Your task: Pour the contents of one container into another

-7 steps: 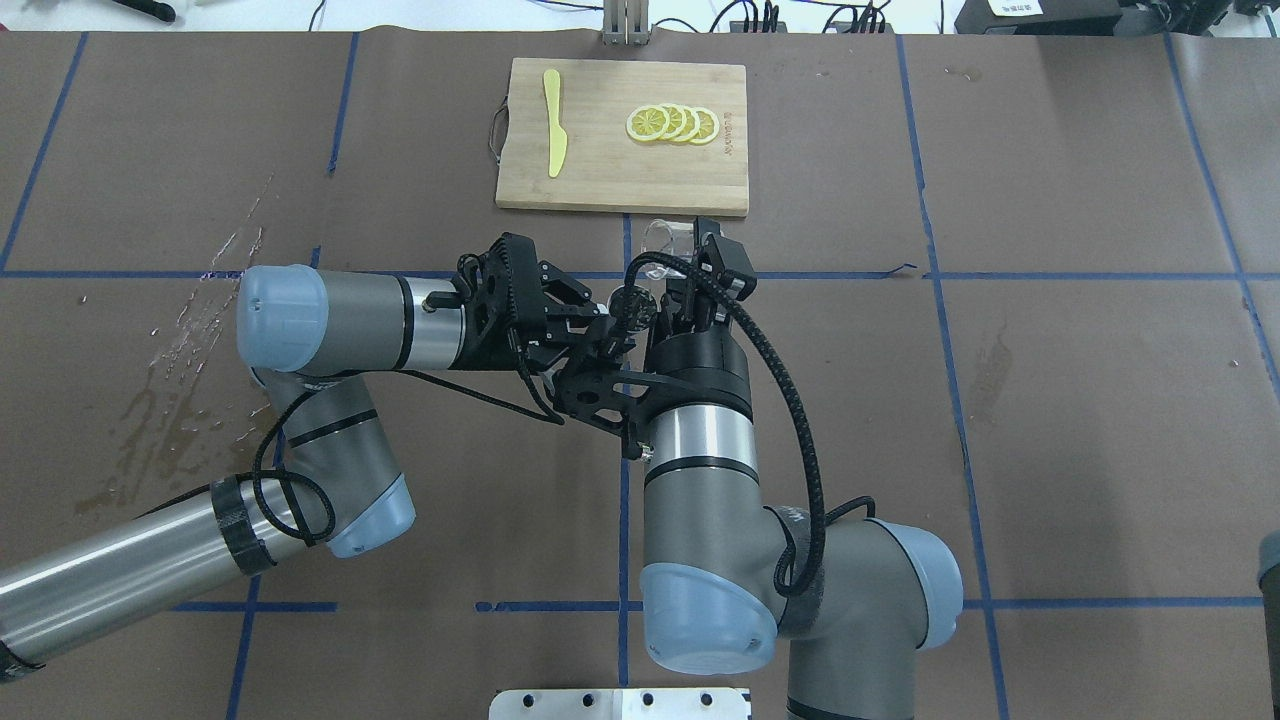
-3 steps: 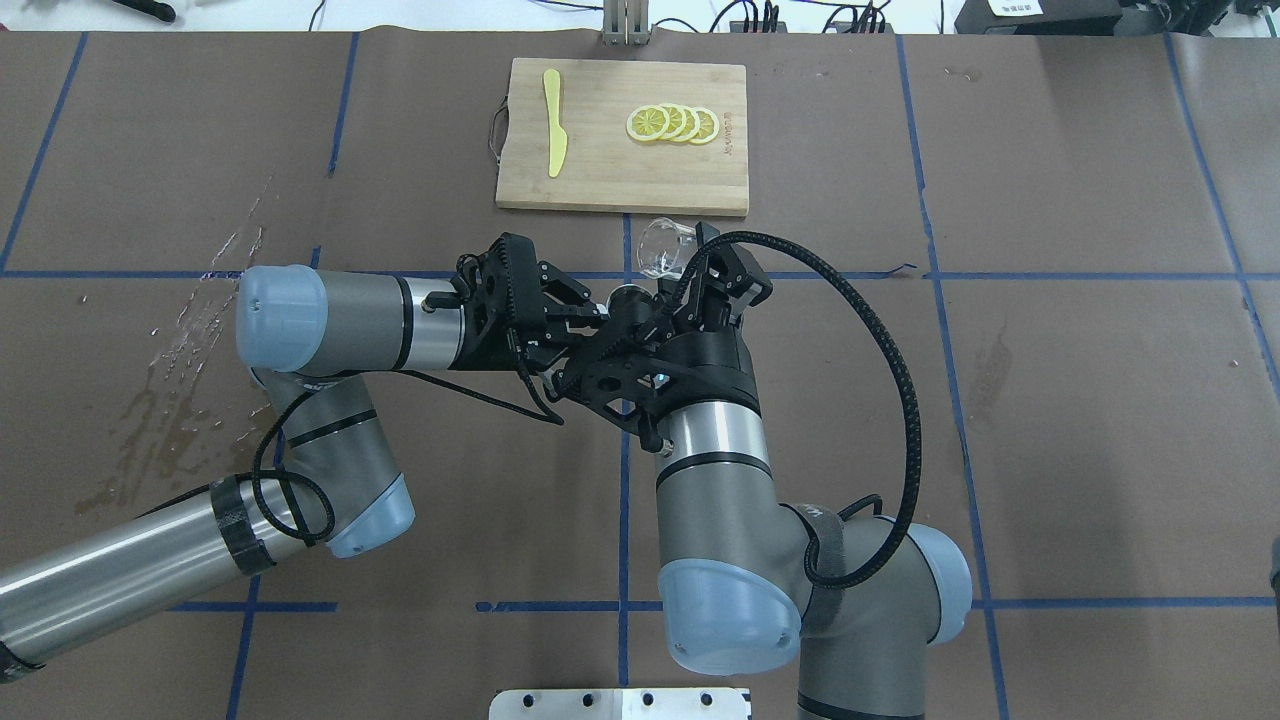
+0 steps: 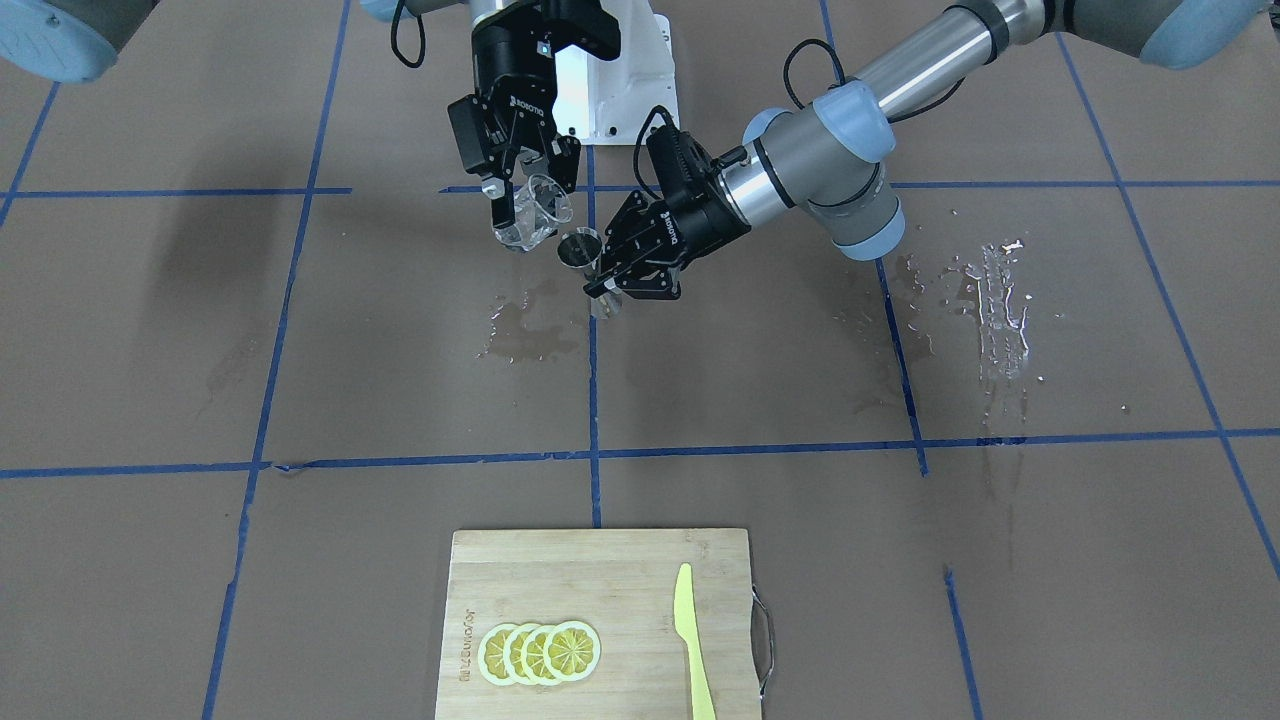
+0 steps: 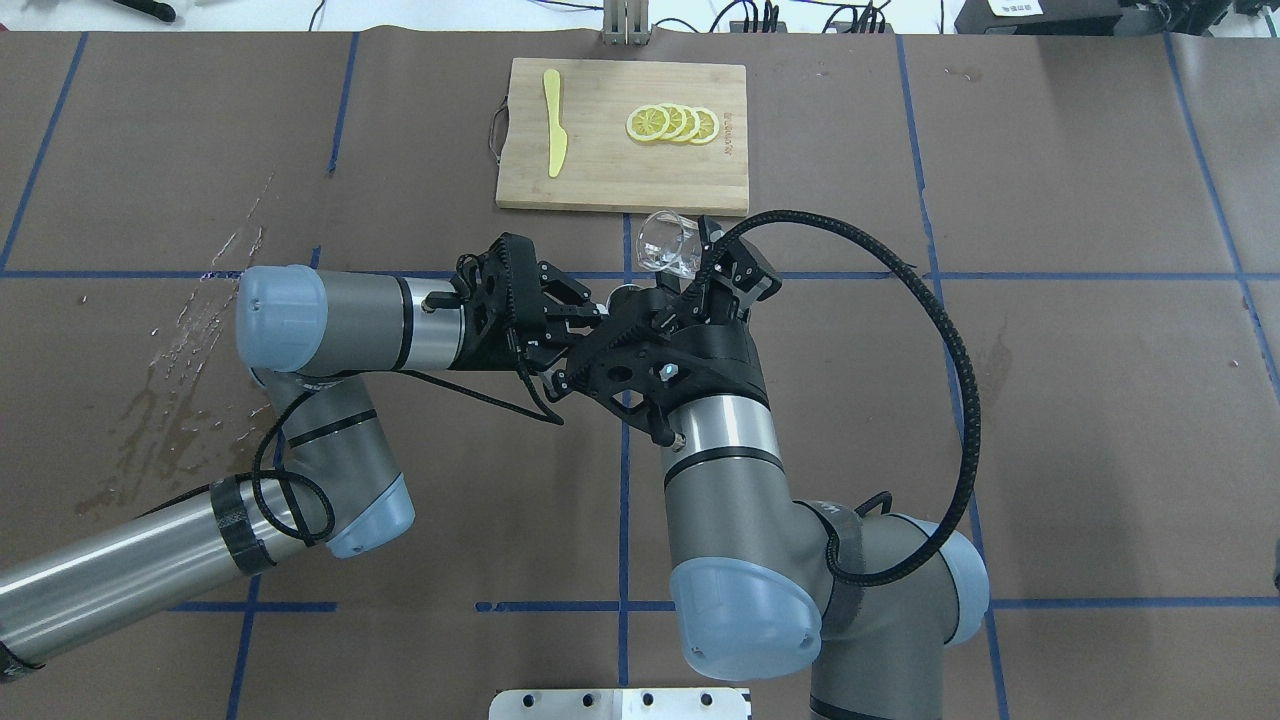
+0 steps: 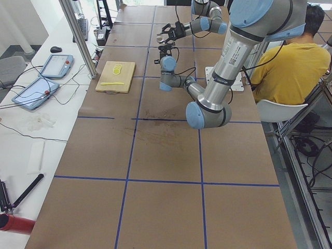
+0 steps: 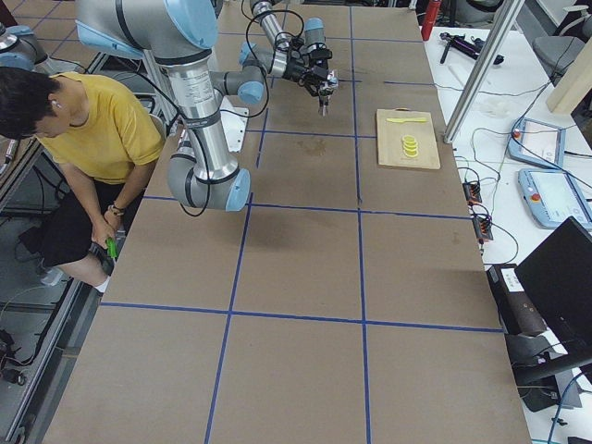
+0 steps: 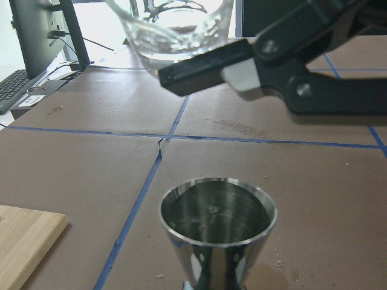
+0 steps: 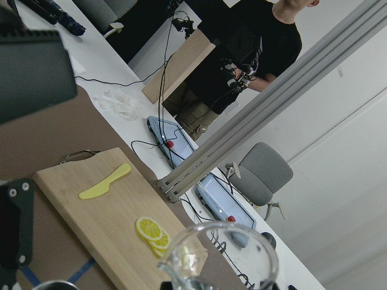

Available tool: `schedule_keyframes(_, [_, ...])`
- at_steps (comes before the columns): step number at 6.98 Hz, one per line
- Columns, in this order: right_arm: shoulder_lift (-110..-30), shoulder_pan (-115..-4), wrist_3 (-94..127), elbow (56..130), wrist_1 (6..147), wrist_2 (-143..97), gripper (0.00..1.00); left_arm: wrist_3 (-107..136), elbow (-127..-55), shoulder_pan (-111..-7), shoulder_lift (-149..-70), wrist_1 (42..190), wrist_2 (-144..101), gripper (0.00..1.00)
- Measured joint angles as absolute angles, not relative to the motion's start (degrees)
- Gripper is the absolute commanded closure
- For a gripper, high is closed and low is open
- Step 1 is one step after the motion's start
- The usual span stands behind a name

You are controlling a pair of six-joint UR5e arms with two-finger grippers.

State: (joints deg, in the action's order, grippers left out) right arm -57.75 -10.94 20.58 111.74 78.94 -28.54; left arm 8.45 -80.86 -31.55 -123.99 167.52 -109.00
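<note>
Here, in the front-facing view, the right pincer (image 3: 528,205) is clamped on the clear tumbler (image 3: 532,218), which leans with its mouth toward the steel jigger (image 3: 590,268). The left pincer (image 3: 612,288) is closed about that jigger's waist and holds it upright, well above the table (image 3: 300,350). The tumbler's lip stands just beside the jigger's upper rim; we cannot tell whether they touch. Below both pincers a wet patch (image 3: 525,335) darkens the paper.

From overhead, the tumbler juts out beyond the right pincer's tips, tipped well over. Only the jigger's rim peeps out between the two wrists.

From the left wrist, the jigger's cup opens upward just ahead of the left pincer. The tumbler hangs above and beyond it, with one dark finger (image 7: 242,66) of the right pincer against its wall. We see no stream between them, and we cannot tell whether the cup holds liquid.

From the right wrist, the tumbler's rim fills the bottom edge. Well beyond that pincer lies a cutting board (image 8: 72,199) with lemon slices (image 8: 151,229) and a yellow knife (image 8: 104,181).

The side views show both pincers too small to judge.

We take the pour itself to be the step in hand. The next move calls for drawing the two pincers apart, taking the tumbler and the small cup away from each other.
</note>
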Motion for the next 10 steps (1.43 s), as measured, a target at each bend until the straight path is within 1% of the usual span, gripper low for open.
schedule_keyframes(4, [-61.35, -12.48, 24.17, 112.23, 72.88, -30.46, 1.0, 12.02, -81.08, -32.26, -123.36, 168.44, -109.13, 1.0])
schedule_keyframes(10, [-63.04, -13.61, 24.3, 112.24, 72.51, -31.02, 1.0, 17.95, -81.58, -35.94, -113.88, 182.25, -109.14, 1.0])
